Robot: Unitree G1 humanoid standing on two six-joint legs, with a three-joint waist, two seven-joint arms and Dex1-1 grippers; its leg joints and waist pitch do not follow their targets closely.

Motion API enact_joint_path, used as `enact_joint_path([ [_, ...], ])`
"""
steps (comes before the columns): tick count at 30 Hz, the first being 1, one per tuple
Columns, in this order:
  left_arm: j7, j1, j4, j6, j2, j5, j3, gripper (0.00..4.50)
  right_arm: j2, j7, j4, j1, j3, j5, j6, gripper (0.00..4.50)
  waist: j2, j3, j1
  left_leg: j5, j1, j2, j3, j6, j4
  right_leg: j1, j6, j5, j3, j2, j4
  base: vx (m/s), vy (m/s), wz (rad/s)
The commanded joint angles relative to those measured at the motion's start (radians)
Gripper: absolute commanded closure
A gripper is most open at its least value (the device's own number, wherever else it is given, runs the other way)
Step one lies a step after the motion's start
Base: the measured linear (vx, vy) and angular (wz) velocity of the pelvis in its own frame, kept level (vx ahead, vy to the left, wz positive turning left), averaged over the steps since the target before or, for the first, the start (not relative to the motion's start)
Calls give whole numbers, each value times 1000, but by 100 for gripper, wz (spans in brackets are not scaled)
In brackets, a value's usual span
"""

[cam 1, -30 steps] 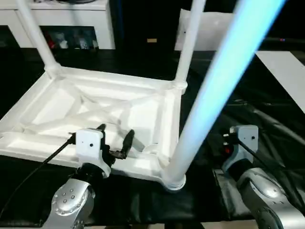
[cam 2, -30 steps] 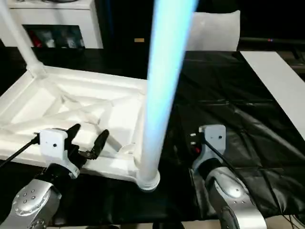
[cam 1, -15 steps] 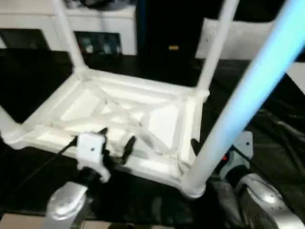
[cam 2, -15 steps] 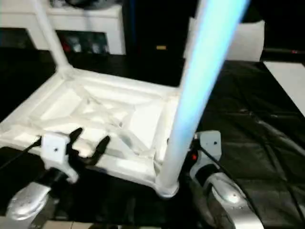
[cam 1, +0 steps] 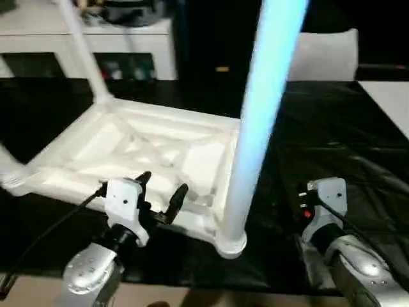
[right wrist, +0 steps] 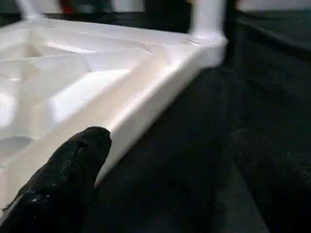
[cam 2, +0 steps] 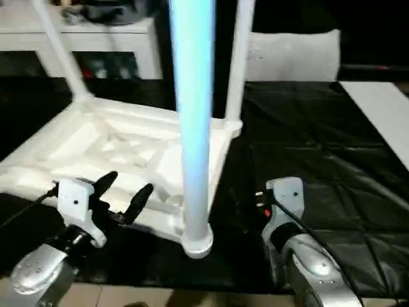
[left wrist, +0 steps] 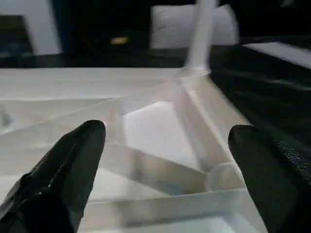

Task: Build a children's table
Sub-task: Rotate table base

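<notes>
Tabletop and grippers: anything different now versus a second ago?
Nothing was taken hold of or let go. The picture shifts because the head camera moved. The upside-down tabletop keeps its legs, and the left gripper stays open over its near edge; the right gripper stays open beside it.

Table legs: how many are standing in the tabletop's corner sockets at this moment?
3 fully seen: near-right leg, far-right leg, far-left leg. A stub at the near-left corner may be a fourth, mostly cut off.
</notes>
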State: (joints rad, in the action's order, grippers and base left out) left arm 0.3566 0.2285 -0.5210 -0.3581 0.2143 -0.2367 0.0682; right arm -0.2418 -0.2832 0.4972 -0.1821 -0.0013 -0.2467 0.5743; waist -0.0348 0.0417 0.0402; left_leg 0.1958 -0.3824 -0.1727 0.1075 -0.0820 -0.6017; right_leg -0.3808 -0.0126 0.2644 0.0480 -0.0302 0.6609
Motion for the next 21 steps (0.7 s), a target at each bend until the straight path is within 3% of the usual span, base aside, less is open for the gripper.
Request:
enact_joint_path([
  [1, 159, -62, 35, -5, 96, -36, 9, 4, -87, -110, -24, 25, 18, 1, -67, 0, 10, -22, 6, 335, 14, -30, -2, -8, 70, 10, 6, 505, -57, -77, -149, 0, 0, 0],
  [2, 206, -83, 47, -4, 129, -42, 18, 4, -103, -136, -31, 29, 11, -12, -67, 0, 10, -22, 6, 335, 14, -30, -2, -8, 70, 10, 6, 505, -57, -77, -149, 0, 0, 0],
  [4, 292, -122, 77, -2, 193, -49, 30, 4, -142, -193, -34, 33, 0, -31, -74, 0, -1, -28, 1, 324, 11, -40, -6, -1, 86, 24, -44, 344, -55, -77, -133, -24, 57, -3],
  [6, 374, -163, 102, -29, 253, -67, 43, 4, -180, -242, -35, 40, -19, -49, -78, 0, 0, -28, -6, 346, 11, -44, -5, -3, 94, 28, -81, 268, -52, -78, -127, -17, 65, -7],
  [8, 441, -199, 127, -35, 299, -72, 58, 4, -211, -281, -37, 45, -34, -60, -85, 0, 3, -29, -7, 379, 20, -40, 1, -1, 92, 26, -95, 293, -53, -85, -131, 9, 63, -4],
  [10, 597, -291, 200, -42, 384, -75, 102, 4, -301, -377, -44, 42, -44, -70, -86, 0, 4, -30, -5, 358, 22, -38, 8, 9, 92, 30, -106, 280, -58, -89, -131, 0, 0, 0],
  [11, 647, -321, 227, -35, 410, -77, 119, 4, -339, -416, -50, 37, -40, -75, -90, 0, 15, -27, -7, 350, 20, -40, 11, 15, 92, 31, -107, 277, -58, -93, -134, 0, 0, 0],
  [12, 705, -362, 265, -27, 431, -74, 143, 21, -381, -459, -52, 30, -36, -84, -78, 0, 13, -28, 1, 336, 30, -39, 18, 28, 89, 28, -108, 284, -62, -94, -137, 0, 0, 0],
  [13, 736, -383, 285, -20, 441, -72, 156, 31, -404, -482, -51, 24, -35, -91, -70, 0, 13, -28, 1, 336, 30, -39, 18, 28, 89, 28, -108, 284, -62, -94, -137, 0, 0, 0],
  [14, 790, -427, 326, -3, 450, -59, 182, 39, -433, -527, -47, 14, -39, -112, -65, 0, 18, -31, 3, 281, 23, -42, 23, 45, 86, 37, -123, 242, -62, -101, -133, 0, 0, 0],
  [15, 790, -427, 326, -3, 450, -59, 182, 39, -433, -527, -47, 14, -39, -112, -65, 0, 16, -33, 6, 264, 24, -43, 23, 50, 85, 38, -131, 224, -61, -102, -131, 0, 0, 0],
  [16, 879, -517, 410, 23, 455, -22, 235, 42, -488, -616, -30, -14, -46, -138, -82, 0, 14, -35, 6, 246, 24, -44, 26, 59, 83, 38, -142, 194, -61, -102, -130, 0, 0, 0],
  [21, 948, -615, 520, 61, 438, 23, 291, 88, -540, -692, 3, -53, -55, -159, -93, 0, 14, -40, 15, 197, 21, -47, 30, 80, 76, 46, -173, 127, -58, -104, -125, 0, 0, 0],
])
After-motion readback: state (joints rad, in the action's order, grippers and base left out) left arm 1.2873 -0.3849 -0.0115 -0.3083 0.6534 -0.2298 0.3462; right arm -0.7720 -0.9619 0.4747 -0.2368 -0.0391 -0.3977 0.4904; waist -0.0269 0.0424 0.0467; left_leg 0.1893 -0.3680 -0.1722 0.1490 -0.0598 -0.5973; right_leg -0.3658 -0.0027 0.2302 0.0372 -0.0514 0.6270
